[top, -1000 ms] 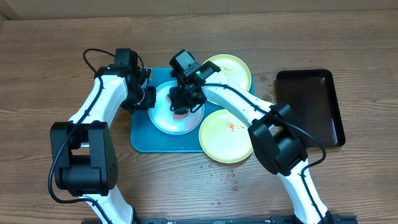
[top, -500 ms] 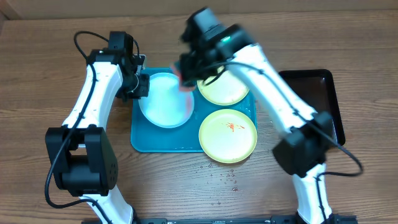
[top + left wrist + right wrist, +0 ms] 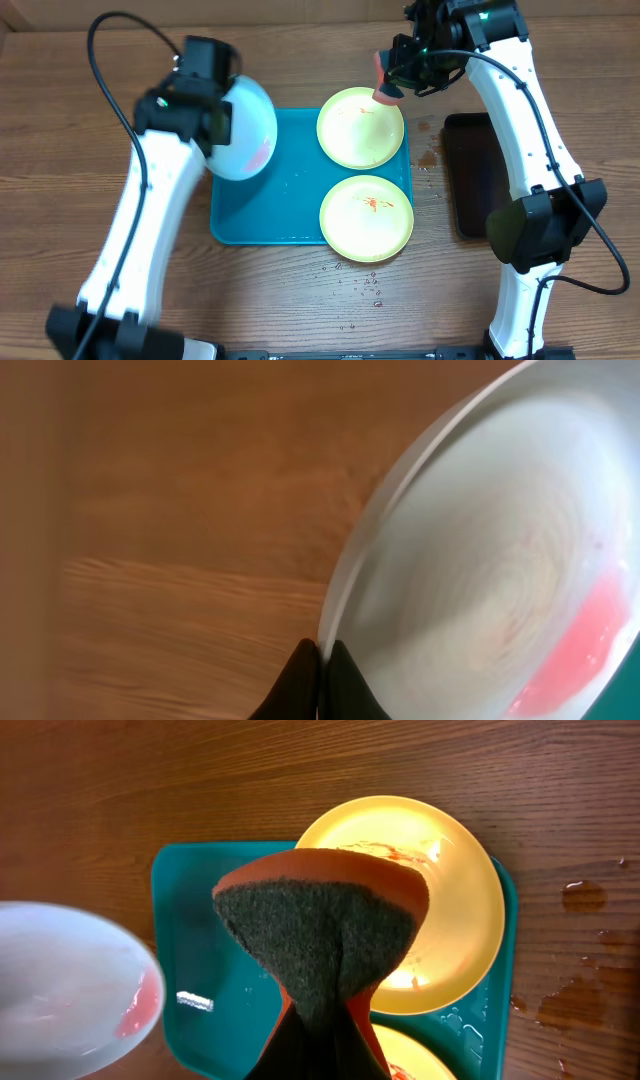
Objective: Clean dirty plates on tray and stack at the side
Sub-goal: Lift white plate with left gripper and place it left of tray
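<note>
Pinching pale plate (image 3: 243, 128) at its rim, left tool (image 3: 321, 655) holds it tilted.

My left fingers (image 3: 345, 685) pinch the rim of the pale blue-white plate (image 3: 245, 130), tilted above the turquoise tray (image 3: 280, 205) at its left edge, pink smear inside. The far yellow-green plate (image 3: 360, 127) and near yellow-green plate (image 3: 366, 218) lie flat on its right side, both orange-smeared
</note>
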`<action>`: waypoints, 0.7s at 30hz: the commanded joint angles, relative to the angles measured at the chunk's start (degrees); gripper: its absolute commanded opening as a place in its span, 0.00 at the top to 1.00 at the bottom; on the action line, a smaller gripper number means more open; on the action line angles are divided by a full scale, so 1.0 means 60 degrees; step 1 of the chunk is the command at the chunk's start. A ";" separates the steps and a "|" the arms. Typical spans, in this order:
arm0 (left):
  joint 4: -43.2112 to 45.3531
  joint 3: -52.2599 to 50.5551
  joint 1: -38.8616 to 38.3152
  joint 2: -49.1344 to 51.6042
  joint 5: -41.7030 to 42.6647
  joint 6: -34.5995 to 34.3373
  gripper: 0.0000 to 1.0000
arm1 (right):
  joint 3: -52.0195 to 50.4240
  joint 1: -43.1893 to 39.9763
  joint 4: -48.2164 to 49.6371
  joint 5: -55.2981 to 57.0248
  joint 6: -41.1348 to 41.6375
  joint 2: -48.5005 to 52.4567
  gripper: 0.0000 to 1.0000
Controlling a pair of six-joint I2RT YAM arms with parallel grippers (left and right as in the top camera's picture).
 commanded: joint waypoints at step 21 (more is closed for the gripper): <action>0.0146 -0.1439 -0.3606 0.0015 -0.7705 -0.3209 0.96 | 0.0200 0.0000 -0.0339 -0.0073 -0.0098 -0.0193 0.96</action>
